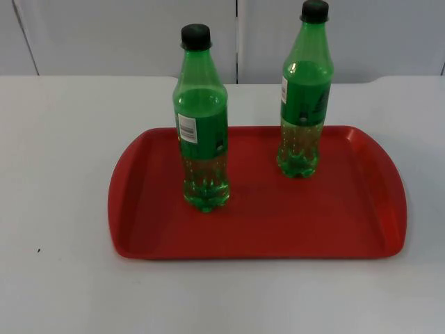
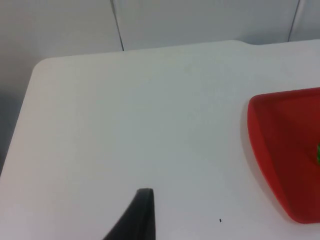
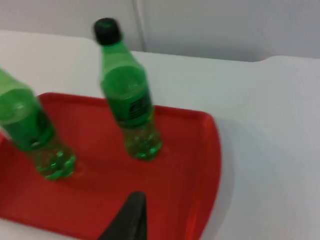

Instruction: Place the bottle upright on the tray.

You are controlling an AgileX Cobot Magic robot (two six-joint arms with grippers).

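Red plastic tray (image 1: 257,229) on white table (image 1: 55,174). Two green plastic bottles with black caps upright on tray, well apart: left bottle (image 1: 201,139) toward tray's middle-left, right bottle (image 1: 303,97) near far rim. Left gripper (image 2: 137,215) above bare table beside tray's left end; fingers' state cannot tell. Right gripper (image 3: 129,217) over tray's right part, near right bottle; state cannot tell.

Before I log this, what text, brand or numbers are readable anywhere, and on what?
None can be read.
Left bottle: white label patch with a barcode, its print too small to read.
Right bottle: dark logo on its green label, blurred.
Red tray: no markings.
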